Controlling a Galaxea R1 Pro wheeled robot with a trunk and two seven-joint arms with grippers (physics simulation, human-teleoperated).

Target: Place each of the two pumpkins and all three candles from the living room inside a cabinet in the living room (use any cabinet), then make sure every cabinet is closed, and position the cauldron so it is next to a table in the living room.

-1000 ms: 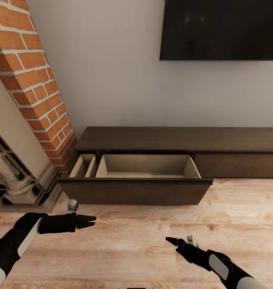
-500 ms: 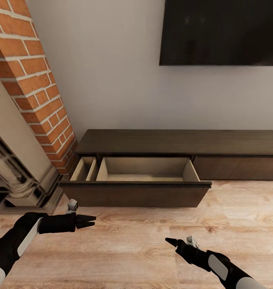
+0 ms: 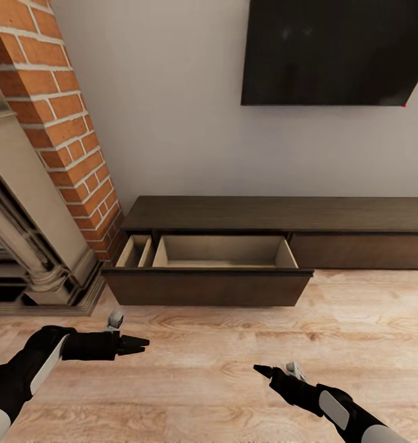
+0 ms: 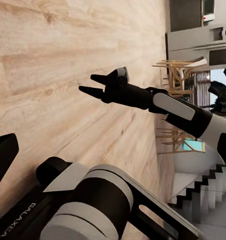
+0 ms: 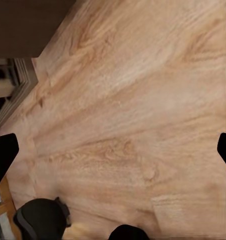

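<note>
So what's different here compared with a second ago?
The view has pulled back from the cabinet: its open drawer looks smaller and farther off, so the camera moved, not the furniture. The left gripper and right gripper hang over the floor as before, holding nothing.

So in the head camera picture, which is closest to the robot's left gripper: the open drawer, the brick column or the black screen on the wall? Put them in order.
From the left gripper:
1. Open drawer of the cabinet, just ahead on the floor.
2. Brick column, farther back on the left side.
3. Black screen, high on the wall to the right, farthest.
</note>
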